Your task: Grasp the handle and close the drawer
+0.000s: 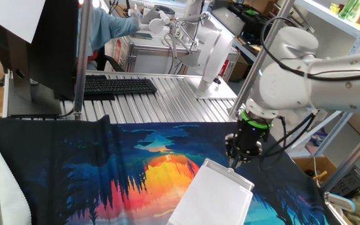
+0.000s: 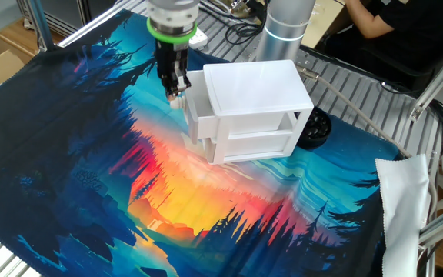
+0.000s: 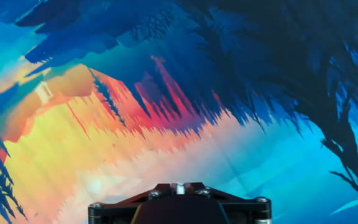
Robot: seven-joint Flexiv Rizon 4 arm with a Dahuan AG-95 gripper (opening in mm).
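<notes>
The white box (image 2: 256, 88) stands on the colourful cloth. Its drawer (image 2: 198, 119) sticks out a little on the left side in the other fixed view. My gripper (image 2: 174, 94) points down at the drawer's flat front, its black fingers closed around the handle (image 2: 174, 97), a tiny white nub. In the hand view the white nub (image 3: 178, 187) shows pinched between the dark jaws at the bottom edge. In one fixed view the gripper (image 1: 233, 160) touches the far top edge of the box (image 1: 214, 194); the drawer front is hidden there.
The sunset-print cloth (image 2: 129, 177) covers the table. A black round object (image 2: 314, 128) lies behind the box, and a white cloth (image 2: 402, 200) lies at the right. A keyboard (image 1: 114, 85) and a white upright panel (image 1: 212, 53) stand at the back.
</notes>
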